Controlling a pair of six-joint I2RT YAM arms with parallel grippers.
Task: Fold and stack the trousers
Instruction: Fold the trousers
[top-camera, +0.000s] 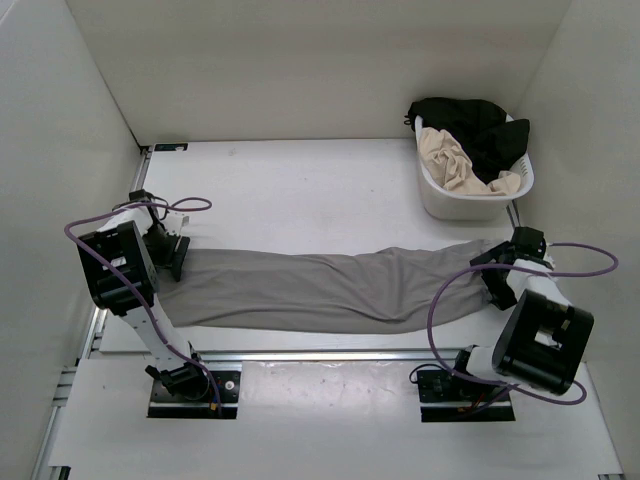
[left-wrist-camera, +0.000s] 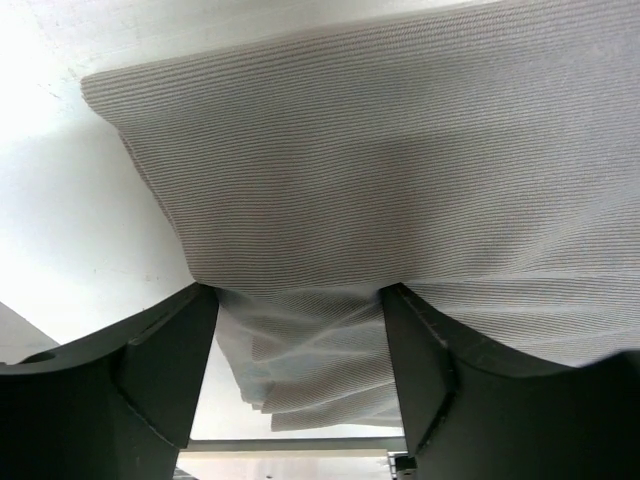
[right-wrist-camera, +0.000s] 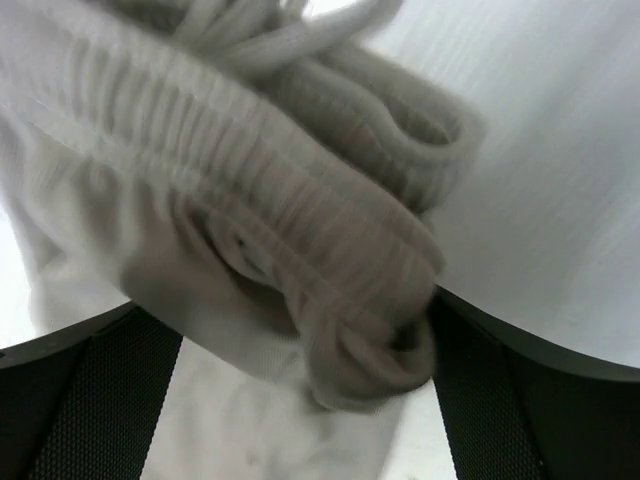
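The grey trousers (top-camera: 300, 290) lie stretched flat across the table, leg ends at the left and drawstring waist at the right. My left gripper (top-camera: 178, 255) is at the leg ends. In the left wrist view its jaws (left-wrist-camera: 295, 300) stand apart, with loose hem layers (left-wrist-camera: 300, 350) hanging between them, and the fabric covers the fingertips. My right gripper (top-camera: 497, 270) is at the waist. In the right wrist view its jaws (right-wrist-camera: 305, 320) stand wide apart around the bunched waistband (right-wrist-camera: 350, 290), which touches the right finger (right-wrist-camera: 480, 380). That view is blurred.
A white laundry basket (top-camera: 440, 200) stands at the back right, holding a black garment (top-camera: 470, 125) and a beige garment (top-camera: 455, 160). White walls enclose the table on three sides. A metal rail (top-camera: 320, 355) runs along the near edge by the arm bases.
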